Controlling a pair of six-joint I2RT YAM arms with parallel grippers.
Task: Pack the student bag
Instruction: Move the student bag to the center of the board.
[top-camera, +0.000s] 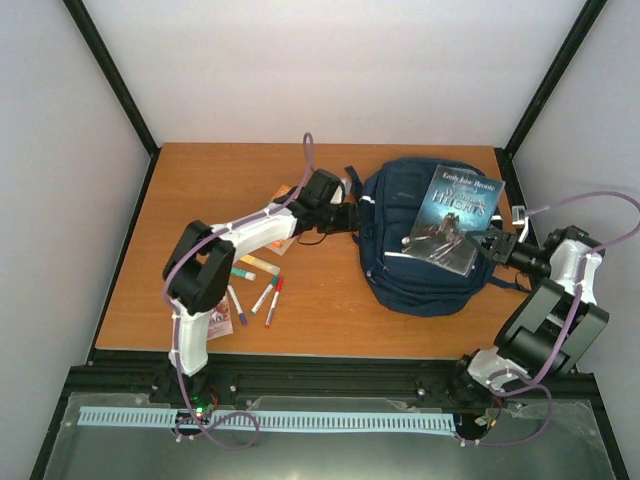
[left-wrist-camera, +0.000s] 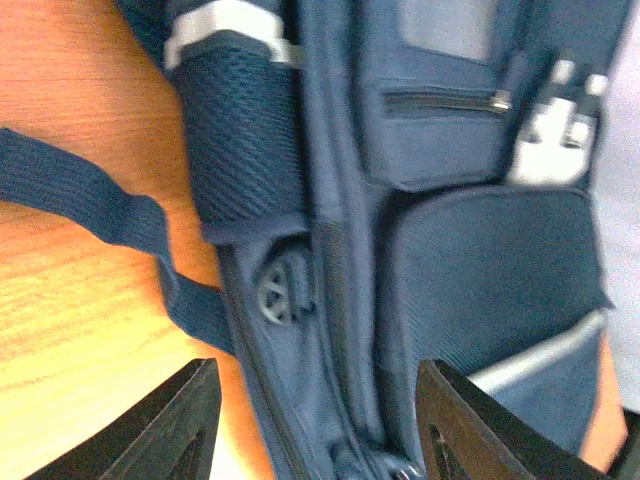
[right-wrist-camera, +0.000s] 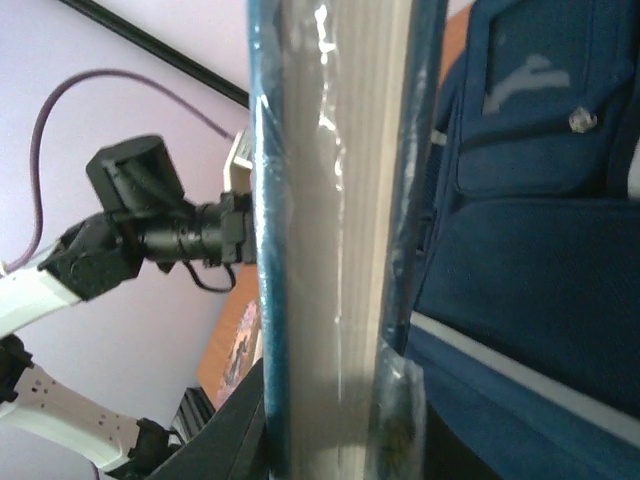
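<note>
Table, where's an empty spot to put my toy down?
Bare wood shows in the far-left corner of the table, behind the left arm, and along the near edge in front of the student bag, between the markers and the right arm. Crowded: around the markers, and the right side, where the right end effector holds a book over the bag.

Pinches a book (top-camera: 455, 212) with the right gripper (top-camera: 490, 245), cover up over the student bag (top-camera: 400, 270). Holds the left gripper (top-camera: 357, 215) at the bag's left side (loose markers (top-camera: 258, 290) on the table (top-camera: 200, 190) nearby).

Soft even light, blurry wrist views
</note>
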